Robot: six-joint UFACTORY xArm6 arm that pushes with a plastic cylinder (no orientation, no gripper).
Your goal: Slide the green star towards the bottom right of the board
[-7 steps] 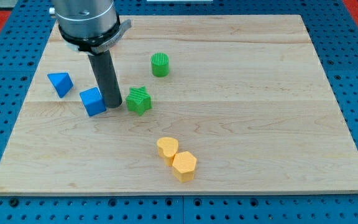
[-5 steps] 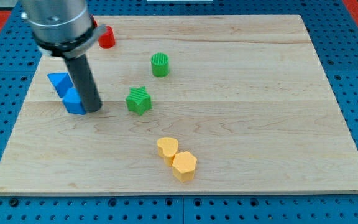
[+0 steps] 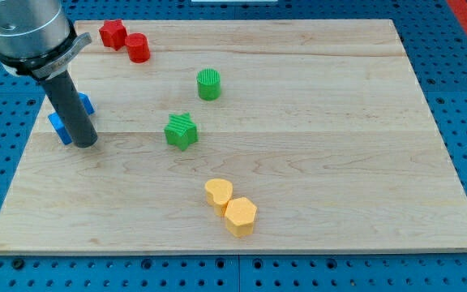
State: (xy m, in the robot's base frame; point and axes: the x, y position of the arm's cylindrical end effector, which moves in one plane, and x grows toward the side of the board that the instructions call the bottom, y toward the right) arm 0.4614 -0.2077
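The green star (image 3: pixel 182 130) lies left of the board's middle. My tip (image 3: pixel 87 143) rests on the board well to the star's left, apart from it. The rod stands against a blue block (image 3: pixel 58 126) on its left side, and a second blue block (image 3: pixel 83 103) shows just behind the rod; their shapes are mostly hidden by the rod.
A green cylinder (image 3: pixel 208 84) stands above the star. A red star (image 3: pixel 113 34) and a red cylinder (image 3: pixel 139 48) sit at the top left. A yellow heart-like block (image 3: pixel 218 193) and a yellow hexagon (image 3: pixel 240 216) touch each other at the bottom centre. The wooden board (image 3: pixel 339 122) lies on a blue pegboard.
My tip has slid left, away from the green star, pushing the blue cube left against the other blue block. The green star has not moved. The red blocks are now uncovered.
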